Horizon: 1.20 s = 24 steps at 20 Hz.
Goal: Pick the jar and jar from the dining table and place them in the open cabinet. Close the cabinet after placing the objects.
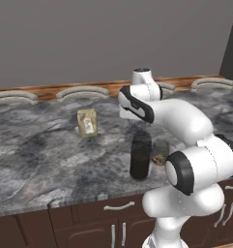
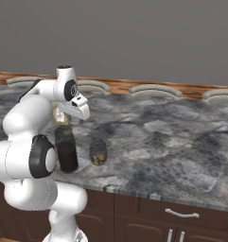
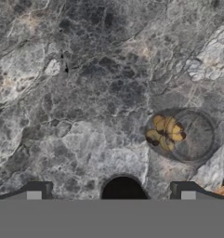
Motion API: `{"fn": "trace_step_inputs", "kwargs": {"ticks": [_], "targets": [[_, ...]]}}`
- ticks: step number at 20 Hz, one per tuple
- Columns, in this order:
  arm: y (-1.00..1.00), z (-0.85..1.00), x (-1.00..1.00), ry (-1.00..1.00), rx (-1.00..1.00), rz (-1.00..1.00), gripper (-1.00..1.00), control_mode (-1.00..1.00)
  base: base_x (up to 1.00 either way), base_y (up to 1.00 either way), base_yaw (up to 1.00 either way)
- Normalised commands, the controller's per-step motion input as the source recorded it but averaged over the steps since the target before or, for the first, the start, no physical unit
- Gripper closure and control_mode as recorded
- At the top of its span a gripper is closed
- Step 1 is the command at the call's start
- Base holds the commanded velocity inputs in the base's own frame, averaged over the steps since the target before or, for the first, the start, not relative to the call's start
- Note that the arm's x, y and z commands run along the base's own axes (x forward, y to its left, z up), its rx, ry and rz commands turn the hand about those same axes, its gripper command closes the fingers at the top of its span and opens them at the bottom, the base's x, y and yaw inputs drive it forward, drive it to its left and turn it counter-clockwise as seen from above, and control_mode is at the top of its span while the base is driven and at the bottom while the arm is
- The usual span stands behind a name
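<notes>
Jars number two on the dining table, both near its front edge: one tall dark brown-black jar standing upright, and one short glass jar with yellowish bits inside, just beside it on the right and slightly farther back. In the right base view the tall jar stands left of the short jar, the two close together but apart. From the hand view, looking straight down, the short jar shows as a clear round rim with yellow pieces at one side, while the tall jar appears as a dark round top at the bottom edge, between the two fingertips. The gripper hangs above the tall jar with its jaws spread wide and nothing held between them. One small tan carton stands upright farther back and to the left on the marbled grey-black stone top, well apart from both jars. Below the front edge of the table run dark brown wooden drawer fronts with silver handles. Along the far edge of the table, curved grey chair backs rise in a row, four in each base view.
</notes>
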Motion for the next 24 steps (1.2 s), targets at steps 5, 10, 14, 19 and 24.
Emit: {"fn": "trace_step_inputs", "kwargs": {"ticks": [5,10,14,19,24], "targets": [[-0.03,-0.09,0.07,-0.03,0.0,-0.04,-1.0,-1.0,0.0,0.0,0.0],[-0.02,-0.09,0.02,0.0,0.0,-0.05,-1.0,-1.0,0.0,0.0,0.0],[-0.03,-0.07,0.0,0.0,0.0,-0.03,-1.0,-1.0,0.0,0.0,0.0],[-0.03,-0.07,0.0,0.0,0.0,-0.02,-1.0,-1.0,0.0,0.0,0.0],[-0.03,-0.05,-0.1,0.0,0.02,0.0,-1.0,-1.0,0.0,0.0,0.0]]}}
